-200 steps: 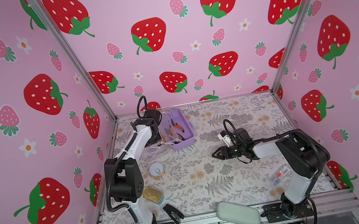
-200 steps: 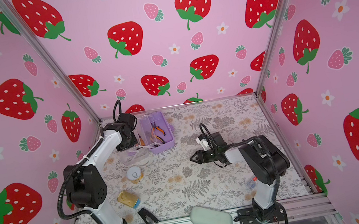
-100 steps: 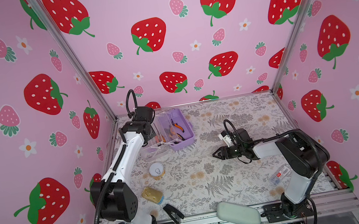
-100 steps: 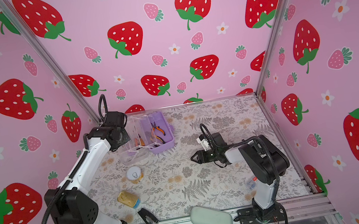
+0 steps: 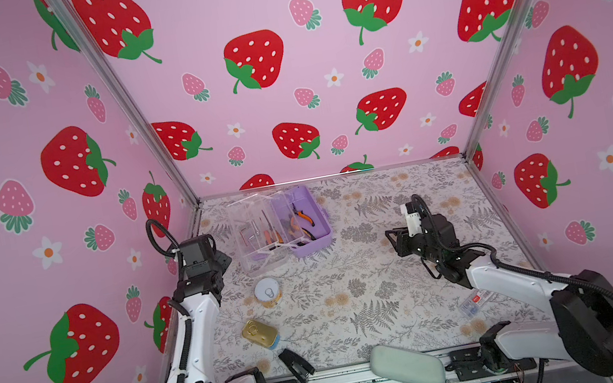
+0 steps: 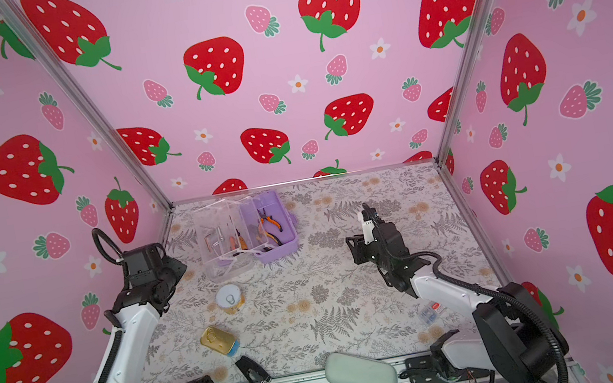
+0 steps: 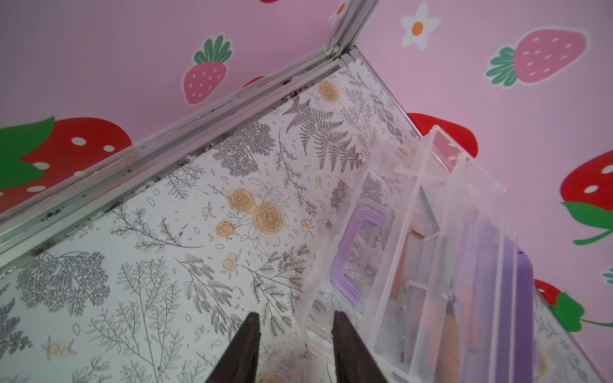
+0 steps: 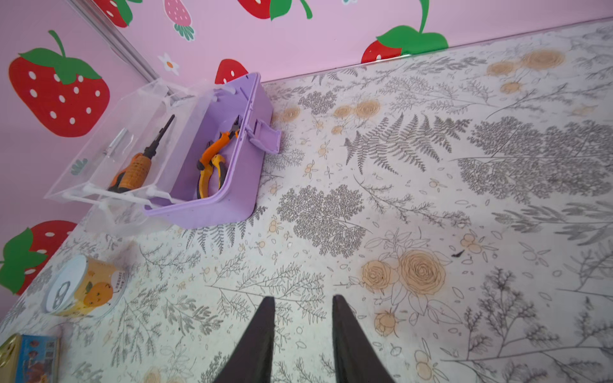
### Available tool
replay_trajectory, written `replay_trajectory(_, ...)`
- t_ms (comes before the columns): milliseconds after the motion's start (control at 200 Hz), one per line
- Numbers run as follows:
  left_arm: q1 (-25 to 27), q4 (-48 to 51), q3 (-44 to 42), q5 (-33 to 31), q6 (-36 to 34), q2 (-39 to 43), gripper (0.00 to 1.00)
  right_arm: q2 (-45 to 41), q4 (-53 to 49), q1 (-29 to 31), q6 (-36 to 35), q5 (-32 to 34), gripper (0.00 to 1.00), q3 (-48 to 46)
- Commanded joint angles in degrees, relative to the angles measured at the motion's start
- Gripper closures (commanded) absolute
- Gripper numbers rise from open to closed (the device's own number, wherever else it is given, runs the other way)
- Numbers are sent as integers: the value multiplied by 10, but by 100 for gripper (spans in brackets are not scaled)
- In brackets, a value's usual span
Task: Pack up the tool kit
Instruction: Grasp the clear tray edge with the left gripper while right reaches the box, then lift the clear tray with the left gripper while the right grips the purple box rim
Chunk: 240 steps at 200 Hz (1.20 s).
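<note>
Left pincer (image 7: pixel 295 319) first: its two dark fingers stand apart with nothing between them, and it hovers high over the floral table (image 7: pixel 166 252), right beside the clear lid (image 7: pixel 326 212) of the tool kit (image 5: pixel 308 224). The nearer finger does not touch that lid. Across we go to the right pincer (image 8: pixel 303 300), and it too is parted and empty, poised above bare tabletop, well apart from the kit and pointing toward it. Now the kit itself, and in both top views it sits at the far left of the table, close to the back wall, wide open. You can see the lilac base (image 8: pixel 212 205) resting on the table with its front latch flipped down. The orange-handled pliers (image 8: pixel 212 162) lie inside it. The clear tray (image 8: pixel 99 156) is swung out to the side and raised on its white arms. An orange-and-black screwdriver (image 8: pixel 137 167) lies in it, along with some small metal pieces too fine to name. The lid lies flat on the table, showing its lilac handle (image 7: pixel 341 262). Nearer the camera, a round tin (image 5: pixel 267 291) stands just below the kit, and a flat gold tin (image 5: pixel 259 332) sits closer still. A pale green pouch (image 5: pixel 408 367) rests on the front rail.
</note>
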<state>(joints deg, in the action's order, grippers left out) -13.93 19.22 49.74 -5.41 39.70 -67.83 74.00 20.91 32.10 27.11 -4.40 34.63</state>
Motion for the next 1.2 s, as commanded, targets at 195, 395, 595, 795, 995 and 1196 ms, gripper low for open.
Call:
replay_trajectory(195,-90,-226,-59,304,34,-152,43,184,-35,47,-14,-14,52,185)
replay_trajectory(395,-87,-255,-50,327,45,-214,39,334,-91,50,5,-76,40,341)
replay_trajectory(595,-50,-254,-36,309,42,-251,30,471,-172,53,14,-108,39,502)
replay_trajectory(795,-10,-240,-27,261,32,-263,35,564,-239,57,0,-123,40,619)
replay_trajectory(995,14,-222,-26,223,19,-260,51,585,-254,69,-15,-97,40,633)
replay_trajectory(1196,58,-173,-15,158,-9,-232,72,557,-271,86,-48,-12,43,596)
